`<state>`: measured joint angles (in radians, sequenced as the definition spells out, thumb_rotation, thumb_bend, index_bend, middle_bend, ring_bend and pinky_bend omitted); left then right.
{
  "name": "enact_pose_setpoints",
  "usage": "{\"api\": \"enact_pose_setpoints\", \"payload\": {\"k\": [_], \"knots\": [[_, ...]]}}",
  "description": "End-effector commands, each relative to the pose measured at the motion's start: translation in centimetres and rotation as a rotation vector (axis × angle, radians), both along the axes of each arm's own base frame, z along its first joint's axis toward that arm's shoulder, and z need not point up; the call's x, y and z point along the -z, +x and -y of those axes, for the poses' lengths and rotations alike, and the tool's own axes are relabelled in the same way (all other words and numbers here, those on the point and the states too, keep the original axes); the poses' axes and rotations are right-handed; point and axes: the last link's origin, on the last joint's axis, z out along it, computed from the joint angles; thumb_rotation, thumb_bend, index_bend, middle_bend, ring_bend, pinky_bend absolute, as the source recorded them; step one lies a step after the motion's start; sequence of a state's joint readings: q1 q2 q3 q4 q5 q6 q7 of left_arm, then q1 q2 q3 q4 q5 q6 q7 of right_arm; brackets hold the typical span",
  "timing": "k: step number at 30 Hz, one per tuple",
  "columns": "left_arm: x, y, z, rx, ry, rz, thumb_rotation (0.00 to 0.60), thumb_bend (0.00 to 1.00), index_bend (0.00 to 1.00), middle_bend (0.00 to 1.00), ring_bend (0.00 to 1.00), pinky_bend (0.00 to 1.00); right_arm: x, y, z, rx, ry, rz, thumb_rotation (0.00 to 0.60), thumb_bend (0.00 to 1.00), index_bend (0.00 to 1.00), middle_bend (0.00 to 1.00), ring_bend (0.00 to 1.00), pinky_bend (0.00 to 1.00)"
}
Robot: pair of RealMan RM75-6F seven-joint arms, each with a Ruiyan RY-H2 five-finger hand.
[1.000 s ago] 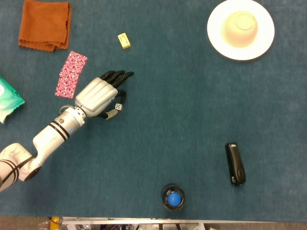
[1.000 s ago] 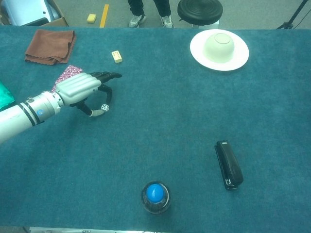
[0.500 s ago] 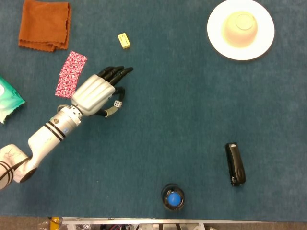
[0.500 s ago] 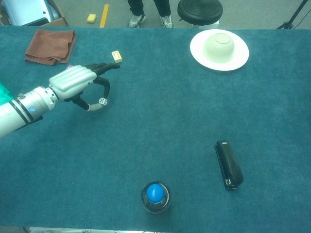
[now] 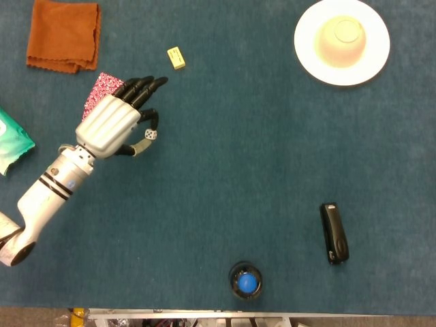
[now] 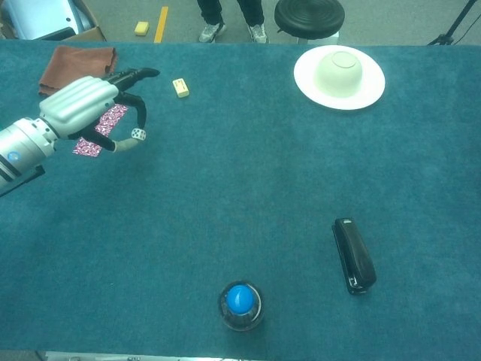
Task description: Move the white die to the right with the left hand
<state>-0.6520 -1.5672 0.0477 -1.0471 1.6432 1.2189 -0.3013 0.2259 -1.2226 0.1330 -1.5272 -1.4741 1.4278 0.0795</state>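
The white die (image 5: 150, 135) sits pinched between the thumb tip and one curled dark finger of the left hand (image 5: 117, 124), at the hand's right edge in the head view. In the chest view the die (image 6: 138, 134) shows the same way: the thumb comes up from below and left, a bent finger arcs down onto it from above, and the die appears to be off the blue table (image 5: 245, 150), though how far it clears the cloth cannot be told. The other fingers (image 5: 139, 86) are stretched out straight and close together, pointing up and to the right, touching nothing. So the hand (image 6: 83, 105) holds the die in a pinch, with the rest of it extended.

Just beyond the hand's far side lies a red patterned card (image 5: 103, 85), partly covered by the hand in the head view. Past the fingertips sits a small yellow block (image 5: 176, 57), apart from them. An orange cloth (image 5: 63, 35) lies at the top left, and a green packet (image 5: 12, 142) at the left edge. Well to the right are a white plate (image 5: 306, 51) bearing an upturned bowl (image 5: 342, 39), a black stapler (image 5: 334, 233) and a blue-topped jar (image 5: 246, 281).
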Motion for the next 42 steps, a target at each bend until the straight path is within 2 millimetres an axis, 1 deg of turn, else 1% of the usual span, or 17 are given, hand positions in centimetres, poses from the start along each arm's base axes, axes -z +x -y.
{"api": "enact_pose_setpoints", "payload": {"k": [1, 6, 8, 11, 14, 15, 16, 17, 18, 19, 21, 23, 27, 29, 34, 36, 42], "knots": [[-0.5, -0.4, 0.0, -0.022, 0.012, 0.028, 0.6, 0.27, 0.51, 0.0, 0.0, 0.11, 0.0, -0.1, -0.1, 0.001, -0.002, 0.001, 0.6, 0.0, 0.48, 0.29, 0.19, 0.21], [-0.7, -1.1, 0.3, -0.031, 0.012, 0.034, 0.6, 0.27, 0.51, 0.0, 0.0, 0.11, 0.0, 0.0, 0.0, -0.003, -0.003, 0.006, 0.6, 0.0, 0.48, 0.29, 0.19, 0.21], [-1.3, -1.1, 0.7, -0.018, 0.03, 0.054, 0.6, 0.27, 0.51, 0.0, 0.0, 0.11, 0.0, 0.1, 0.0, -0.003, -0.003, 0.006, 0.6, 0.0, 0.48, 0.29, 0.19, 0.21], [-4.4, -0.3, 2.2, 0.041, 0.103, 0.173, 0.6, 0.27, 0.51, 0.01, 0.0, 0.11, 0.0, 0.1, 0.1, -0.003, -0.004, 0.005, 0.6, 0.0, 0.48, 0.29, 0.19, 0.21], [-9.2, 0.8, 5.6, 0.142, 0.195, 0.334, 0.6, 0.27, 0.51, 0.02, 0.0, 0.11, 0.0, 0.1, 0.1, -0.005, -0.003, 0.008, 0.6, 0.0, 0.48, 0.29, 0.19, 0.21], [-9.9, 0.9, 6.4, 0.155, 0.2, 0.351, 0.596, 0.27, 0.49, 0.01, 0.0, 0.11, 0.1, 0.2, 0.1, -0.006, -0.001, 0.01, 0.6, 0.0, 0.48, 0.29, 0.19, 0.21], [-10.3, 0.8, 7.1, 0.156, 0.187, 0.349, 0.583, 0.27, 0.47, 0.01, 0.0, 0.11, 0.1, 0.2, 0.1, -0.006, 0.001, 0.01, 0.6, 0.0, 0.48, 0.29, 0.19, 0.21], [-10.2, 0.5, 7.6, 0.138, 0.144, 0.323, 0.559, 0.27, 0.43, 0.0, 0.0, 0.11, 0.2, 0.1, 0.1, -0.006, 0.006, 0.01, 0.6, 0.0, 0.48, 0.29, 0.19, 0.21], [-9.9, 0.3, 7.7, 0.116, 0.103, 0.299, 0.526, 0.27, 0.38, 0.0, 0.0, 0.11, 0.3, 0.1, 0.1, -0.006, 0.009, 0.009, 0.6, 0.0, 0.48, 0.29, 0.19, 0.21], [-9.3, 0.1, 7.6, 0.089, 0.065, 0.274, 0.511, 0.27, 0.34, 0.0, 0.0, 0.11, 0.4, 0.1, 0.0, -0.007, 0.012, 0.01, 0.6, 0.0, 0.48, 0.29, 0.19, 0.21], [-8.1, -0.3, 7.0, 0.034, 0.005, 0.238, 0.503, 0.27, 0.31, 0.0, 0.0, 0.11, 0.5, 0.1, 0.0, -0.008, 0.013, 0.012, 0.6, 0.0, 0.48, 0.29, 0.19, 0.21], [-7.3, -0.4, 6.3, 0.011, -0.022, 0.235, 0.505, 0.27, 0.3, 0.0, 0.0, 0.11, 0.5, 0.1, 0.0, -0.007, 0.01, 0.011, 0.6, 0.0, 0.48, 0.29, 0.19, 0.21], [-6.8, -0.2, 5.5, 0.015, -0.03, 0.245, 0.506, 0.27, 0.3, 0.0, 0.0, 0.11, 0.3, 0.0, 0.1, 0.0, 0.006, 0.007, 0.6, 0.0, 0.48, 0.29, 0.19, 0.21], [-6.6, -0.2, 5.3, 0.018, -0.028, 0.243, 0.518, 0.27, 0.3, 0.0, 0.0, 0.11, 0.4, 0.0, 0.1, 0.001, 0.008, 0.008, 0.6, 0.0, 0.48, 0.29, 0.19, 0.21], [-6.2, -0.3, 5.2, 0.01, -0.014, 0.232, 0.59, 0.27, 0.31, 0.0, 0.0, 0.11, 0.7, -0.3, 0.1, 0.007, 0.018, 0.013, 0.6, 0.0, 0.48, 0.29, 0.19, 0.21], [-6.1, -0.3, 5.1, 0.01, 0.004, 0.231, 0.6, 0.27, 0.31, 0.0, 0.0, 0.11, 0.7, -0.4, 0.1, 0.009, 0.019, 0.015, 0.6, 0.0, 0.48, 0.29, 0.19, 0.21], [-6.1, -0.3, 4.7, 0.011, 0.051, 0.226, 0.6, 0.27, 0.33, 0.0, 0.0, 0.11, 0.6, -0.3, 0.0, 0.006, 0.014, 0.017, 0.6, 0.0, 0.48, 0.29, 0.19, 0.21]]}}
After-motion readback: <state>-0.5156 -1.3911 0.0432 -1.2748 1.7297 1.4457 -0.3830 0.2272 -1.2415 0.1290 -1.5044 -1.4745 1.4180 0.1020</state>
